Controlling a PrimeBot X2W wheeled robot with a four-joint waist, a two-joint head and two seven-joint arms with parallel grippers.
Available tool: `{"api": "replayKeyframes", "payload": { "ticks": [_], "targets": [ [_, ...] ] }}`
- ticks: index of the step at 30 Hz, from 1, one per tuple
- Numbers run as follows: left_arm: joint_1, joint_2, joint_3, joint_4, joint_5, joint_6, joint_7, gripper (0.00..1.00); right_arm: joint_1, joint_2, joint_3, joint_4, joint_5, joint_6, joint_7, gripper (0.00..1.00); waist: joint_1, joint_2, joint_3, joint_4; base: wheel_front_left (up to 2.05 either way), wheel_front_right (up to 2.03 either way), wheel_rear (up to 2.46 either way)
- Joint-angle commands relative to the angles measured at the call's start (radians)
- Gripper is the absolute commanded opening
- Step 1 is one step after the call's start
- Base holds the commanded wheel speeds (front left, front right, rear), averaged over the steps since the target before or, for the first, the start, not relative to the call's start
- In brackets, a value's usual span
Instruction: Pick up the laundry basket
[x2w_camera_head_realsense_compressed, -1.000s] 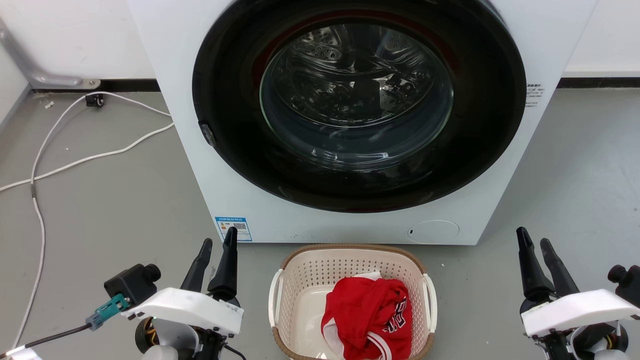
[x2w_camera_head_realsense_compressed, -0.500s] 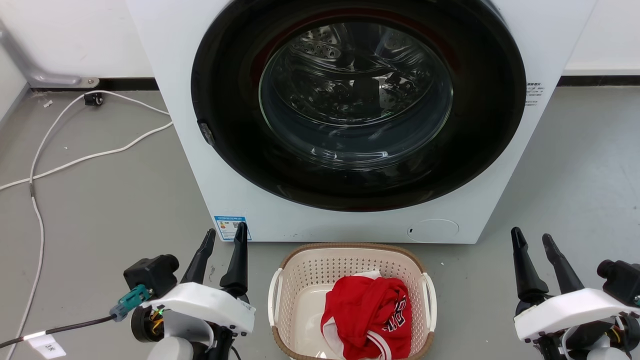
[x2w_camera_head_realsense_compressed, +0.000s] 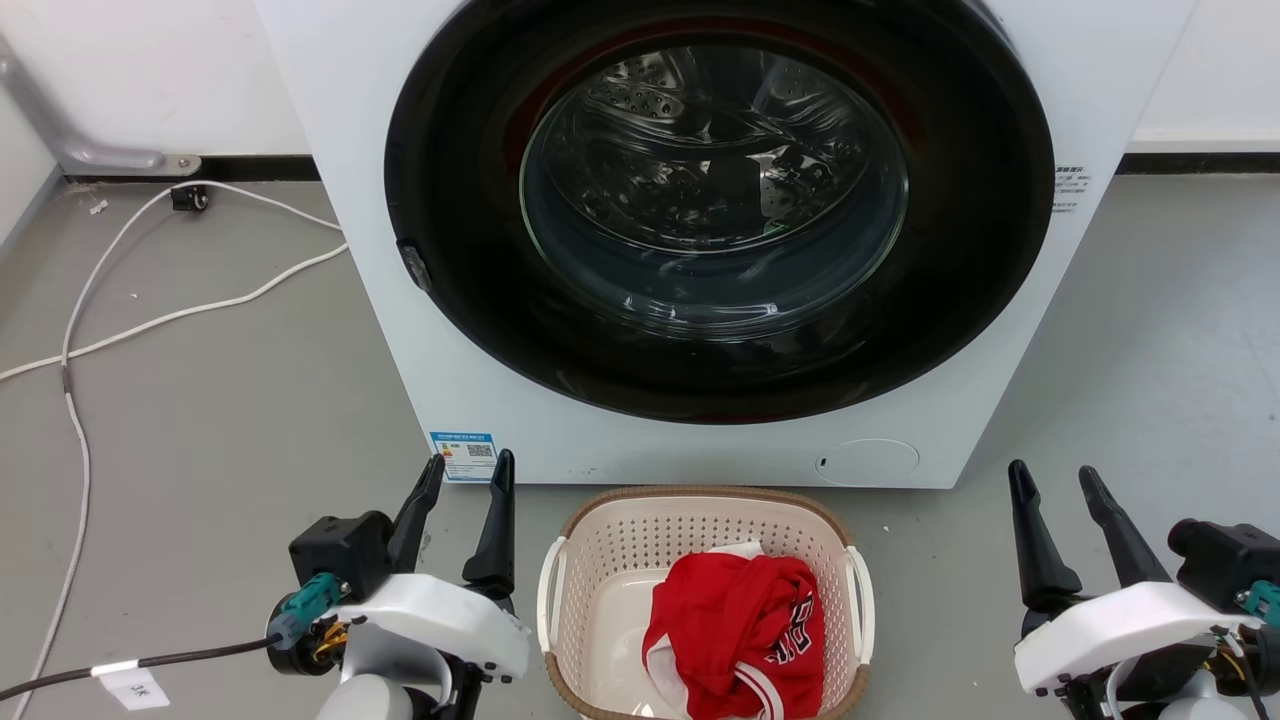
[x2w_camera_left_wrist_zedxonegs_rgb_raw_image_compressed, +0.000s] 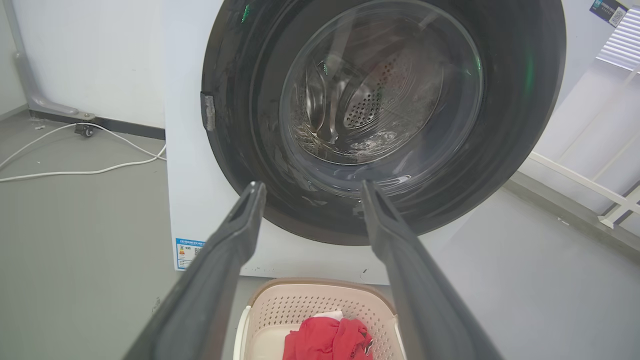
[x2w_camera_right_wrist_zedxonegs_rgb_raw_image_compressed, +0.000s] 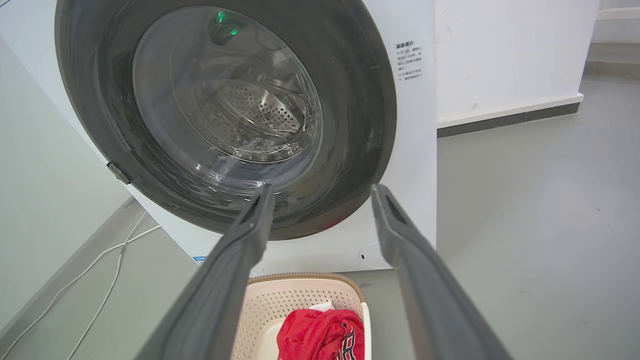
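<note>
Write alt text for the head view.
A cream laundry basket holding a red jersey sits on the grey floor before a front-loading washing machine. The open left gripper and open right gripper flank it, touching nothing.

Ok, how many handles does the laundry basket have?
2: one white handle on the laundry basket's left side, one on its right; the near end is cropped.

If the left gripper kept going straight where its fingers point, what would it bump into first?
Probably the washing machine door, low on its dark ring; the left gripper would pass over the laundry basket. Depth is unclear.
</note>
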Motion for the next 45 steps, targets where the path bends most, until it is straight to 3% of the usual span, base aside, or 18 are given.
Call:
{"api": "replayKeyframes", "payload": {
  "ticks": [1,27,45],
  "targets": [
    [-0.022,0.006,-0.007,-0.004,0.029,0.008,-0.010,1.00,0.003,0.002,0.001,-0.014,-0.031,0.002,-0.001,1.00,0.0000,0.0000,0.000,0.000,0.00,0.00,0.00],
    [-0.018,-0.008,-0.032,0.031,0.213,0.009,-0.066,1.00,0.025,0.018,0.009,-0.026,-0.227,0.002,-0.026,1.00,0.0000,0.0000,-0.001,0.002,0.00,0.00,0.00],
    [-0.012,-0.024,-0.035,0.054,0.321,0.003,-0.099,1.00,0.026,0.022,0.009,-0.007,-0.282,0.001,-0.051,1.00,0.0000,0.0000,0.004,0.002,0.00,0.00,0.00]
  ]
}}
